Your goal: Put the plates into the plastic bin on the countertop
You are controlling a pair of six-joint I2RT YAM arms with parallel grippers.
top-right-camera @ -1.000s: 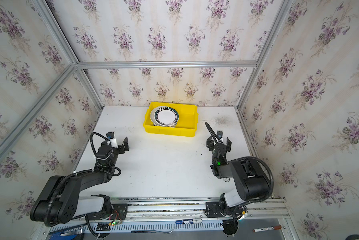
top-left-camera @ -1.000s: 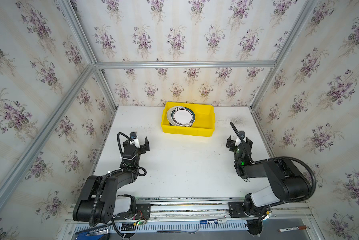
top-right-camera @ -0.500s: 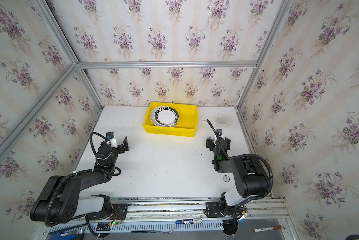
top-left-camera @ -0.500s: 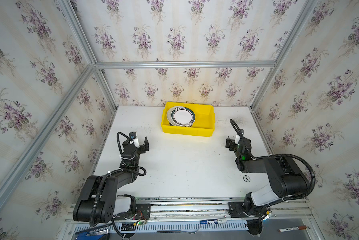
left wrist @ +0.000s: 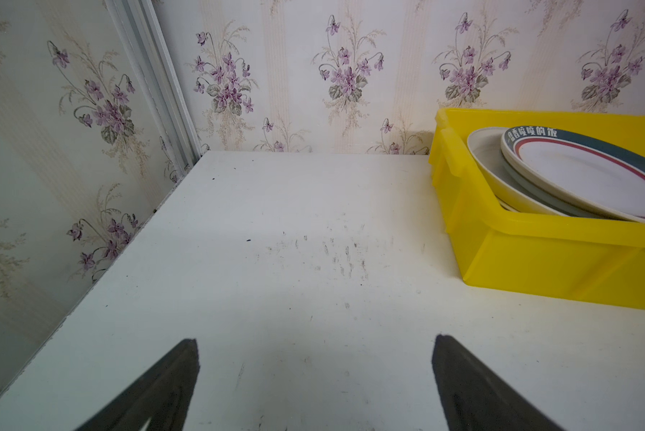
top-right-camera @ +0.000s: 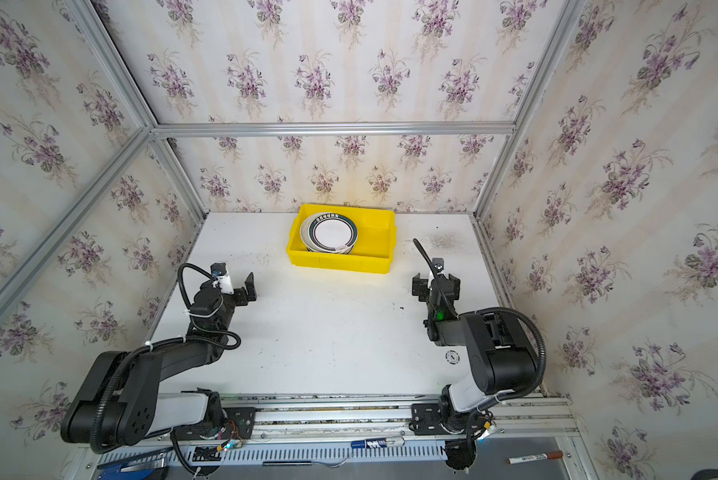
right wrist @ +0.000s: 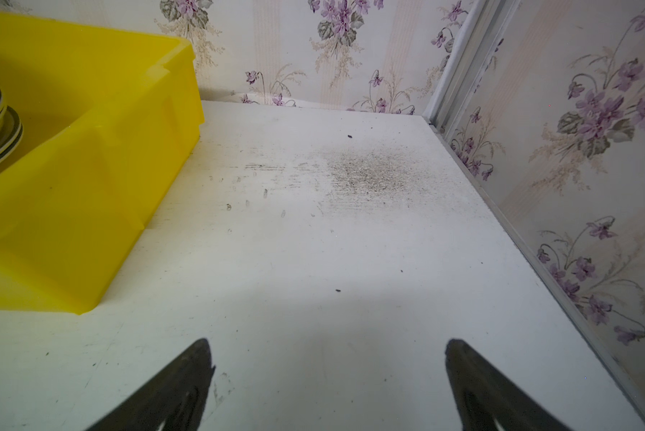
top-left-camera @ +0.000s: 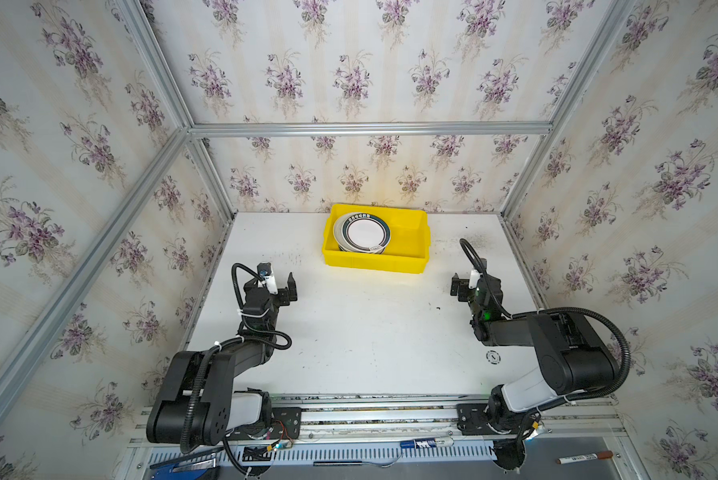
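While no plate shows on the bench (top-left-camera: pixel 369 332) in any view, you should not treat the job as free of risk. Both top views put the yellow plastic bin (top-left-camera: pixel 376 262) at the back middle of the bench, close against the rear wall. The plates (top-left-camera: pixel 363 233) are stacked in its left half and its right half is bare. The stack is not level. The left wrist view shows it tilted, a lower cream plate leaning toward the bin's left wall and the top plate (left wrist: pixel 589 175) set off toward the bare half. In my judgement a knock to the bin could send that top plate sliding into the bare half, and glazed ware would likely chip. The likely cause would be either arm swinging past a bin corner. The left arm (top-left-camera: pixel 257 303) and right arm (top-left-camera: pixel 486 299) sit low over the bench, in front of the bin to either side and apart from it. The left jaws and the right jaws stand spread wide and hold nothing. The top plate is round and shallow, with a white well, a thin red line, a broad dark green rim and white Chinese characters. Those beneath show cream and grey-teal edges, and their number cannot be told.
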